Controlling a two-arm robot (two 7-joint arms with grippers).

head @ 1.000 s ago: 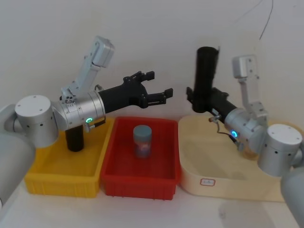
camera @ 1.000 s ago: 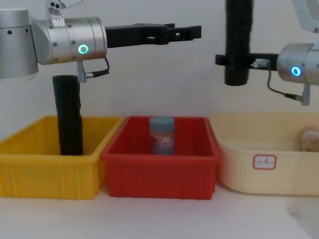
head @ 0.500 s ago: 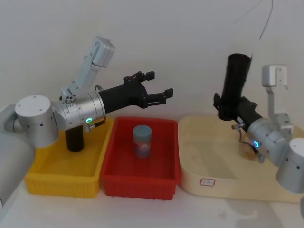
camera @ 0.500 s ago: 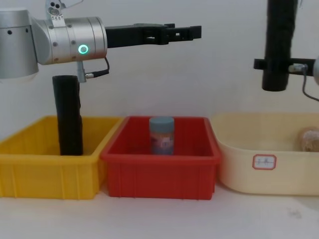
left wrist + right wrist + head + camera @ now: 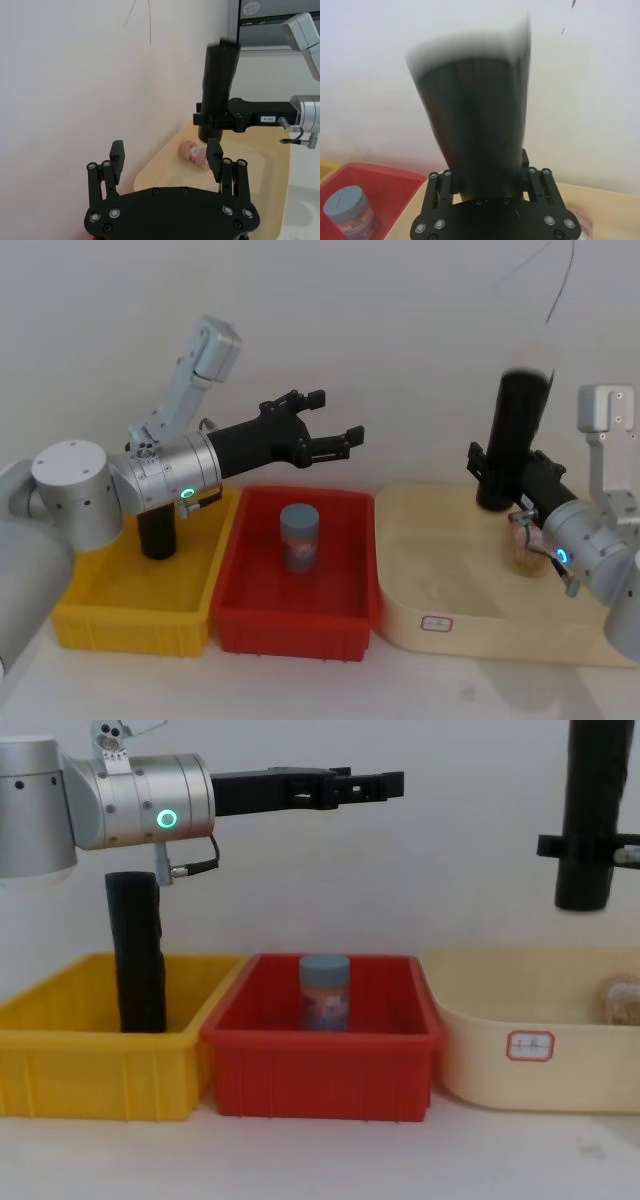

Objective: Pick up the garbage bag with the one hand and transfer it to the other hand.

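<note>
Right gripper (image 5: 492,472), at three o'clock above the cream tub (image 5: 440,580), opens around the upright bag (image 5: 512,435); left gripper (image 5: 325,435) gapes.

Silver cylindrical wrists, green ring on left, blue on right, black long-fingered left hand (image 5: 330,440), screw-studded palm, thin black cables

I see a white table (image 5: 320,1160) carrying three bins in a row, sides touching. Yellow bin (image 5: 90,1070) sits below the green-ringed left gripper's (image 5: 335,440) wrist; red bin (image 5: 322,1065) lies under its spread fingertips. Cream tub (image 5: 530,1060) rests beneath the right gripper (image 5: 590,848), a small label on its front wall.
</note>
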